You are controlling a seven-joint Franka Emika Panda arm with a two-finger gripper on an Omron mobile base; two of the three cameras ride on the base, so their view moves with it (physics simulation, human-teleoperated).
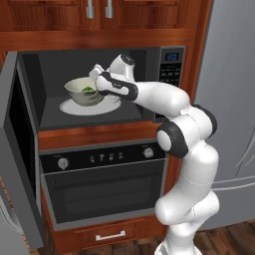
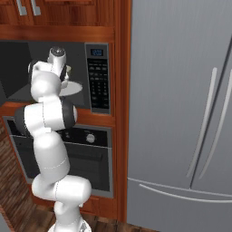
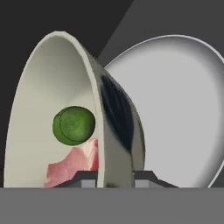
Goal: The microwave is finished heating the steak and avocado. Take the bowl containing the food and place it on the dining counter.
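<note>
Your arm (image 1: 189, 149) stands tall in front of the oven (image 1: 104, 187), bends at the elbow, and reaches left into the open microwave (image 1: 172, 67). The microwave door (image 1: 20, 149) hangs wide open on the left. The wrist sits just inside the opening, and the hand points at the bowl.

Your gripper (image 3: 116, 177) is closed on the bowl (image 3: 52, 100). In the hand view, one finger sits inside the wall and one sits outside it, with the rim squeezed between them. In the left base view, the hand meets the bowl's right side.

The bowl (image 1: 84, 91) is inside the microwave, over the round white plate (image 1: 89, 106). You cannot tell if it touches the plate or is a bit above it. The plate (image 3: 175, 109) shows just behind the bowl in the hand view.

The avocado (image 3: 73, 125) sits in the bowl. The steak (image 3: 76, 164) lies right next to it, touching it. A bit of green (image 1: 88, 89) shows in the bowl from the left base view too.

A big grey fridge (image 2: 181, 113) stands to the right of the microwave.
</note>
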